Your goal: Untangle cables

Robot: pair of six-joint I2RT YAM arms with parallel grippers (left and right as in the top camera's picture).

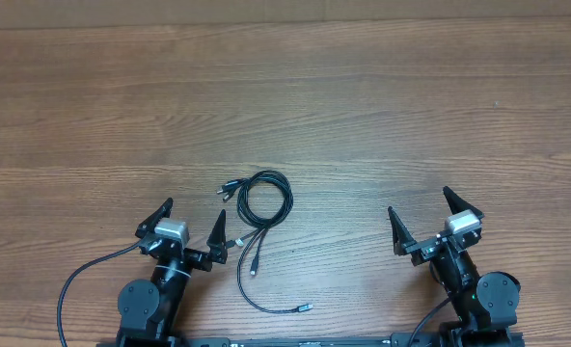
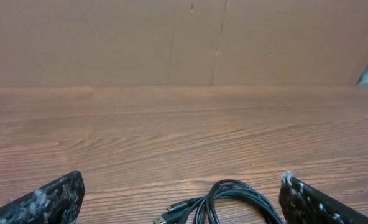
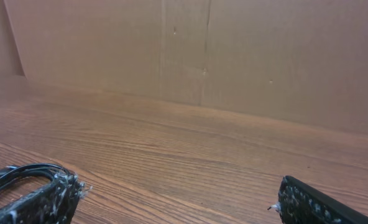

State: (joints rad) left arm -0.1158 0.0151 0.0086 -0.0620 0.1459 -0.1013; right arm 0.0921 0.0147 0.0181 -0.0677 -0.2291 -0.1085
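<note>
Several thin black cables [image 1: 287, 200], loosely coiled, lie on the wooden table [image 1: 411, 106] just beside our left gripper [image 1: 191, 216]; it and our right gripper [image 1: 421, 204] gape wide, empty. We judge them light and limp, best pinched near a plug

The surface [image 1: 411, 116] is matt, grained brown wood. The cables [image 1: 287, 200] have smooth, slightly glossy black sheaths and silvery metal plug tips. The black fingers [image 2: 53, 199] look rough and scuffed whitish.
</note>
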